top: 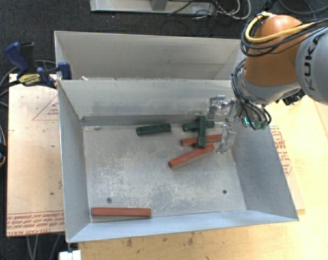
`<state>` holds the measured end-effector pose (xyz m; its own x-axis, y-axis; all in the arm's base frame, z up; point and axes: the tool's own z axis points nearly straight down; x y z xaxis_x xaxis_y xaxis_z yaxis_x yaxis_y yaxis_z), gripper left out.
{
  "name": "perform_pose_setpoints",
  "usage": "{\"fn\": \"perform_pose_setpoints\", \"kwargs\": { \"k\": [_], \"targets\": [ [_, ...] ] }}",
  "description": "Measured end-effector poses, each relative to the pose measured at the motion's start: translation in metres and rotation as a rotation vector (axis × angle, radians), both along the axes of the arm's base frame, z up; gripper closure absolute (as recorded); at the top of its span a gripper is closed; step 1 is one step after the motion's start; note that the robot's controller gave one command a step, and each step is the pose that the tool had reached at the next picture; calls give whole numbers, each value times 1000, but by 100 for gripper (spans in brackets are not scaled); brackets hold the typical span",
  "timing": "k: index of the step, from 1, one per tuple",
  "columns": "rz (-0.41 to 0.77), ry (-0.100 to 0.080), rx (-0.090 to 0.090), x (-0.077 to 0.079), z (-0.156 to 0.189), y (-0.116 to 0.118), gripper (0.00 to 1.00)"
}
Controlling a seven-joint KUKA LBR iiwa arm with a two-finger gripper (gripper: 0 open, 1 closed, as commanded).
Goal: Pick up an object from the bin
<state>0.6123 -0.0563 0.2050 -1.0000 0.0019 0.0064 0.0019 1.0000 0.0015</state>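
Red bars (192, 157), green bars (153, 129), in grey bin (147, 56)

**Setting: robotics lab, bin-picking rig**

The place reads as a robotics lab. My arm (277, 53) is an industrial unit with an orange cap, looped with yellow wiring. It hangs over a bare grey sheet-metal bin (153, 53), built as test apparatus rather than furniture. Behind the bin, the dark floor (23, 15) carries loose black cables (229, 1) and the flat metal foot of a stand (142, 5).
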Motion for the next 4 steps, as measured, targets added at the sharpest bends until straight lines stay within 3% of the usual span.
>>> {"fn": "perform_pose_setpoints", "kwargs": {
  "k": [1,2,3,4],
  "targets": [
    [-55,-1,1,6,-140,14,0],
    [-54,-8,-1,9,-135,13,100],
    [268,5,14,11,-136,-49,100],
    [271,-19,-4,20,15,-59,100]
  ]
}}
